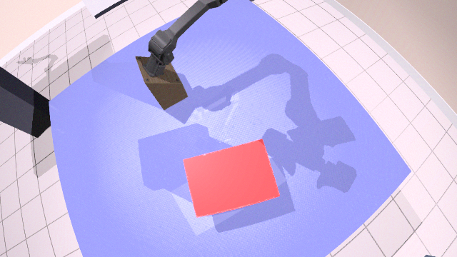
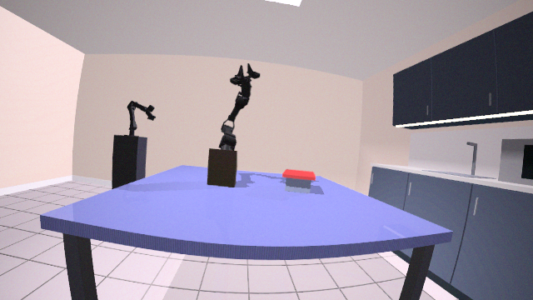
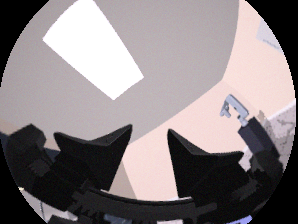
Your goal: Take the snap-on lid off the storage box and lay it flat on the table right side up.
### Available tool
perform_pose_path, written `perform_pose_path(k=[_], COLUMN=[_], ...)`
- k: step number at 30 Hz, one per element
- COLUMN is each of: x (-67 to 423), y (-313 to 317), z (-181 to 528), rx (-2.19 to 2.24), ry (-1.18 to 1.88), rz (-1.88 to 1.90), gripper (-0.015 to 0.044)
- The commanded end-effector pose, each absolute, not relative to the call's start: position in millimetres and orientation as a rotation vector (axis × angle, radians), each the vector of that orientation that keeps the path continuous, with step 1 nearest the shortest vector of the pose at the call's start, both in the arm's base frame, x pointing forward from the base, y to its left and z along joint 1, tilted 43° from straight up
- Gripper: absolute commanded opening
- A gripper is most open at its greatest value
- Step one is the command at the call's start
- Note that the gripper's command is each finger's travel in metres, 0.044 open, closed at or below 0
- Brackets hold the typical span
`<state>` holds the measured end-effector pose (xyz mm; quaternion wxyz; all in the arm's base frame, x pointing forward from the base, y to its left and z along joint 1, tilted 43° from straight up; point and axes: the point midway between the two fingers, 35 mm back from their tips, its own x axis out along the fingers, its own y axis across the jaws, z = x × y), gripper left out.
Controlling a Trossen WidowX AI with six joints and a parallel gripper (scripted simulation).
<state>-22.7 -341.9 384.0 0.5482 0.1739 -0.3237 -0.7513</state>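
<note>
The red snap-on lid [image 1: 231, 177] [image 2: 299, 173] sits flat on top of the pale, see-through storage box [image 1: 190, 215] [image 2: 297, 186], which stands on the blue table [image 1: 107, 214] [image 2: 208, 217]. My gripper [image 2: 246, 69] [image 3: 149, 129] is raised high above the arm's base, fingers pointing up at the ceiling, far from the lid. Its fingers stand partly apart with nothing between them. In the overhead view the gripper is out of frame; only the arm and its shadow show.
The arm stands on a brown block [image 1: 166, 87] [image 2: 221, 167] at the back of the table. A second arm on a black pedestal [image 2: 129, 160] [image 1: 21, 107] stands off the table to the left. Kitchen cabinets [image 2: 437, 196] line the right wall.
</note>
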Motion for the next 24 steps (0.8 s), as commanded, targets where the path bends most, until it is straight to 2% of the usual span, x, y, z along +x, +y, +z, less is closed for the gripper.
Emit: perform_pose_path(k=[1, 5, 8, 15, 17, 24], x=[40, 97, 118, 207, 215, 275], y=[-347, -338, -332, -281, -274, -192], z=[347, 314, 302, 245, 240, 184], rx=[0.648, 0.865, 0.944, 1.318, 1.361, 1.804], ry=[-0.719, -0.65, -0.621, -0.438, -0.42, -0.172], rz=[-1.565, -1.384, -1.317, -1.032, -1.006, -0.797], gripper=[0.0235, 0.0235, 0.0235, 0.0235, 0.0235, 0.0235])
